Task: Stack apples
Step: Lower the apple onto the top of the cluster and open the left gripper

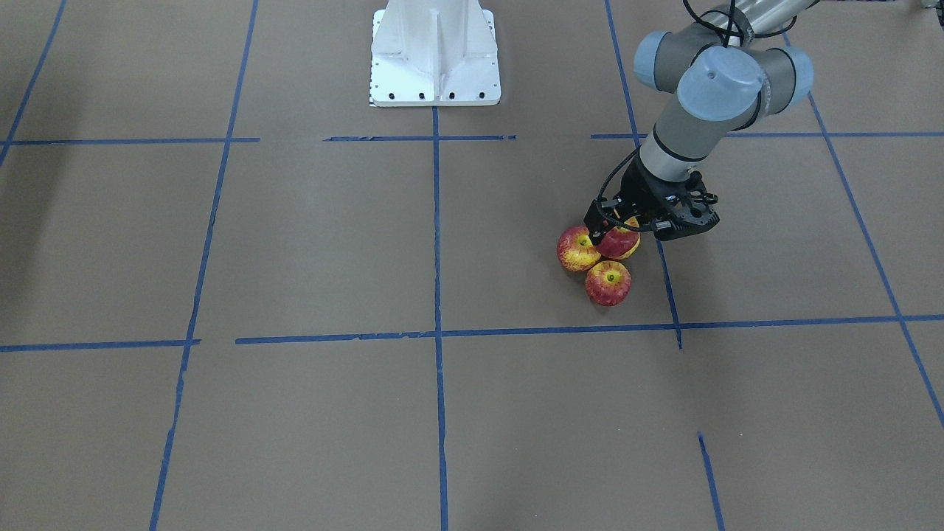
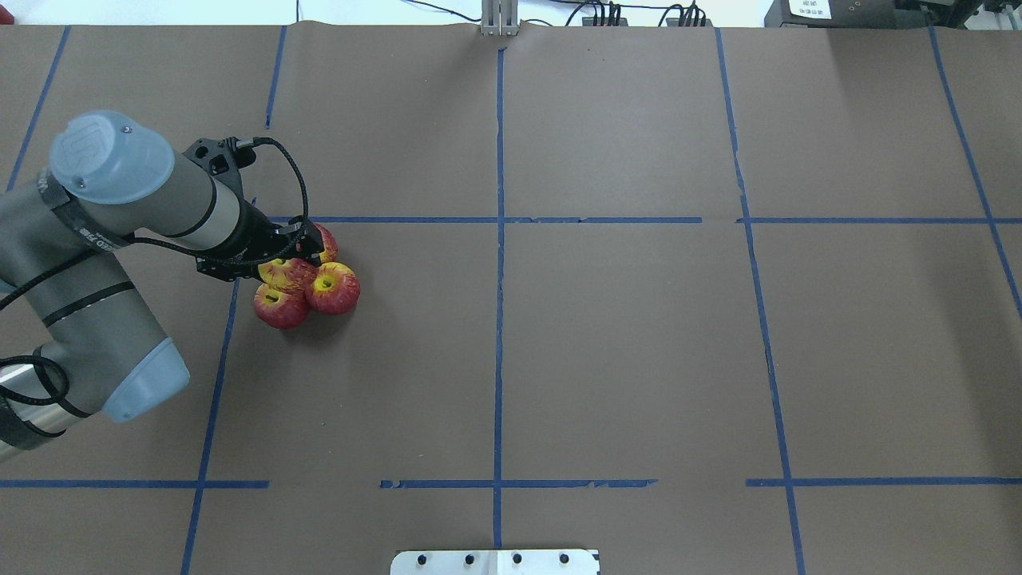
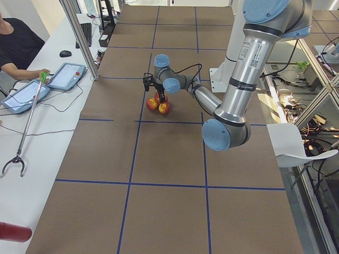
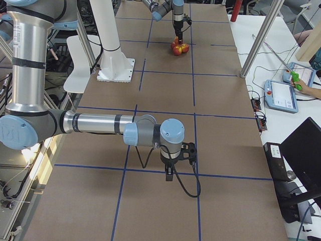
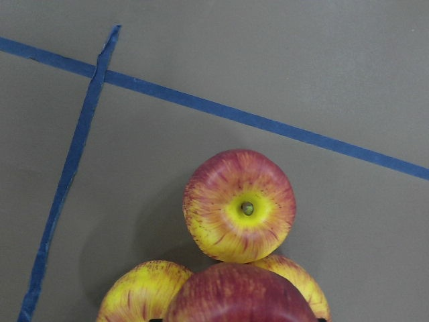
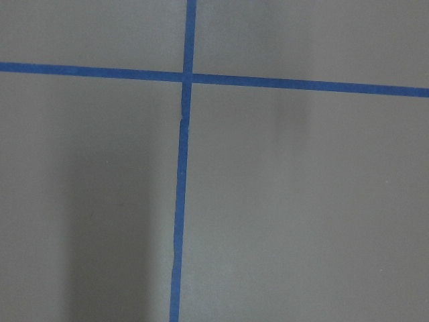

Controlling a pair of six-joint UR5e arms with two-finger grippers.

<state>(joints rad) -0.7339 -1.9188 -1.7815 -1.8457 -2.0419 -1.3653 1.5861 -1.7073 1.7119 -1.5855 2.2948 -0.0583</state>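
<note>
Three base apples (image 2: 331,289) sit bunched and touching on the worktop (image 2: 639,359). A fourth, the top apple (image 2: 286,273), rests over the middle of the base apples. The left fingers (image 1: 596,230) straddle the top apple and seem to pinch it. Judged nearly done: the stack looks built, and what is left is release and retreat. The right fingers (image 4: 169,173) hang well apart from the base apples; they are spread wide. The apples carry no labels, and the print on the arms is too small to read.
</note>
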